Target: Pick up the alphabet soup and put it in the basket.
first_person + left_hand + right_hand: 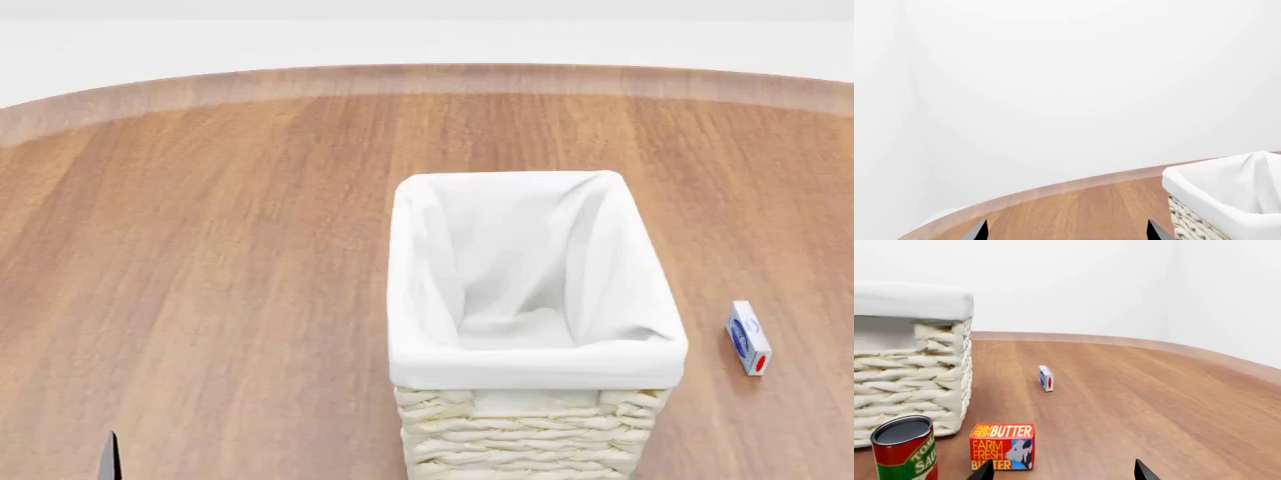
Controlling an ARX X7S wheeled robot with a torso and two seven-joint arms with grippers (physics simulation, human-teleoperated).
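Note:
The alphabet soup can with the blue label is out of view in every frame. The basket [534, 300] stands in the middle of the wooden table, cream wicker with a white liner, empty inside. It also shows in the left wrist view [1227, 200] and the right wrist view [911, 360]. My left gripper [1066, 231] is open over bare table beside the basket; one fingertip [112, 455] shows in the head view. My right gripper [1062, 471] is open and empty, low over the table just in front of a butter box.
A red-and-green can with a grey top [906, 449] stands by the basket's wicker wall. An orange butter box [1002, 446] stands next to it. A small blue-and-white box [1046, 378] lies farther out, also in the head view [749, 337]. The table's curved edge [400, 78] runs behind.

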